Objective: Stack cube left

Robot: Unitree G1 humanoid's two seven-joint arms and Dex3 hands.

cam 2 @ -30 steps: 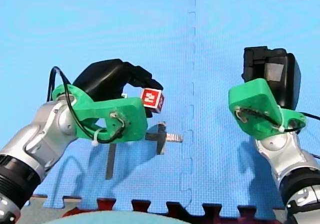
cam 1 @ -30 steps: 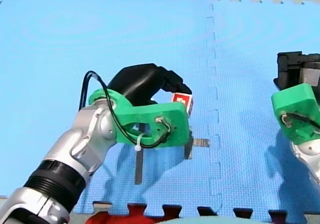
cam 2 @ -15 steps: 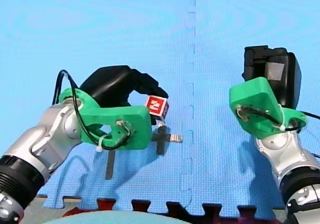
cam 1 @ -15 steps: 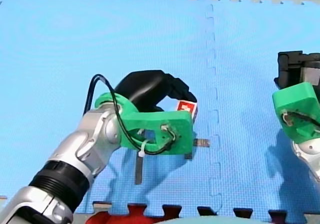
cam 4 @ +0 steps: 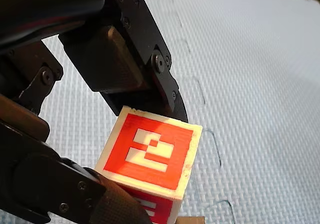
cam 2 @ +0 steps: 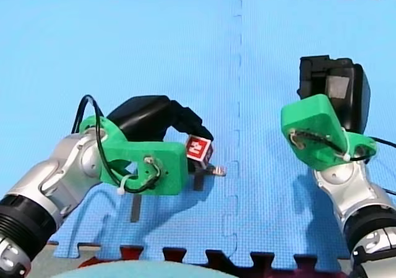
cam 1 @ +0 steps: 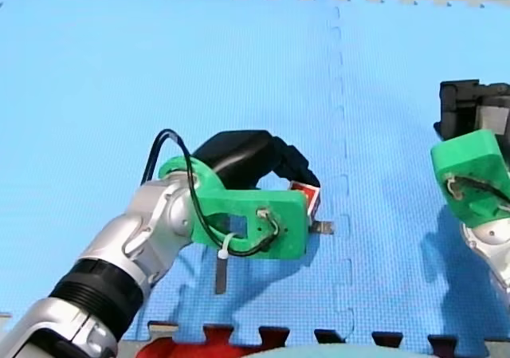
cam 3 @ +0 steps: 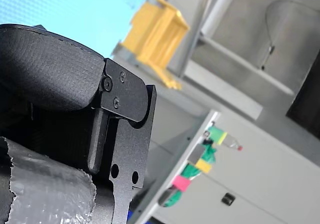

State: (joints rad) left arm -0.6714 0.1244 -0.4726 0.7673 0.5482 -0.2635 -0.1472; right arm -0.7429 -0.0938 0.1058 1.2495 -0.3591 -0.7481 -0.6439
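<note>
A small cube [cam 2: 199, 149] with red-and-white marker faces is held in my left hand [cam 2: 193, 139], low over the blue foam mat [cam 1: 159, 71] near its middle. The black fingers [cam 4: 120, 59] press the cube [cam 4: 150, 156] from two sides in the second wrist view, tilted, with two marker faces showing. The cube hangs just above a grey tape cross [cam 2: 201, 176] on the mat. My right hand [cam 2: 331, 89] stays at the right side of the mat, above its green wrist mount [cam 2: 315, 132], holding nothing.
A second grey tape strip [cam 1: 221, 274] lies on the mat under my left forearm. A jigsaw seam [cam 1: 343, 135] runs front to back through the mat. Red mat pieces [cam 1: 183, 346] border the near edge.
My left hand has carried the cube down and nearer to me a little. The right hand has barely shifted.
</note>
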